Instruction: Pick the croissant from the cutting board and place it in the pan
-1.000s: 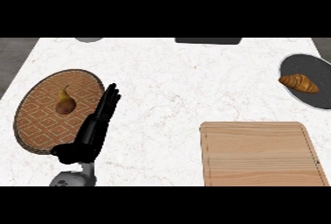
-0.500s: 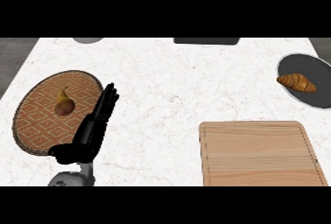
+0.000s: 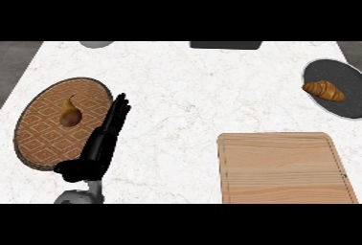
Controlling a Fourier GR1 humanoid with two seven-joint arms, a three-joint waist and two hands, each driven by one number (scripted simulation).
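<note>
Croissant (image 3: 324, 90): lies in the pan at the right edge of the frame, upper right; golden brown, long axis running from upper left to lower right. It sits in the left part of the pan's dark floor.

Pan (image 3: 346, 107): dark grey, round, cut off by the right edge of the frame. Stands on the counter, above the cutting board and apart from it.

Cutting board (image 3: 283, 167): pale wood, rectangular, lower right of the frame; its lower edge meets the bottom of the scene. Grain runs side to side. Nothing lies on it.

Left hand (image 3: 106, 136): black, lower left of centre, coming up from the lower edge on a grey forearm. Fingers straight and held close together, pointing up and slightly right. It holds nothing. The fingertips lie along the right rim of the woven plate.

Right hand: shows nowhere in the frame.

Woven plate (image 3: 42, 139): round, brown with a diamond pattern and dark rim, left side of the frame.

Pear (image 3: 69, 115): brownish yellow, stem end up, on the upper part of the woven plate, just left of the left hand's fingers and apart from them.

Counter (image 3: 184, 95): white marble with faint veins. A grey round object (image 3: 96, 44) and a dark flat object (image 3: 226, 45) are cut off at the top edge.
</note>
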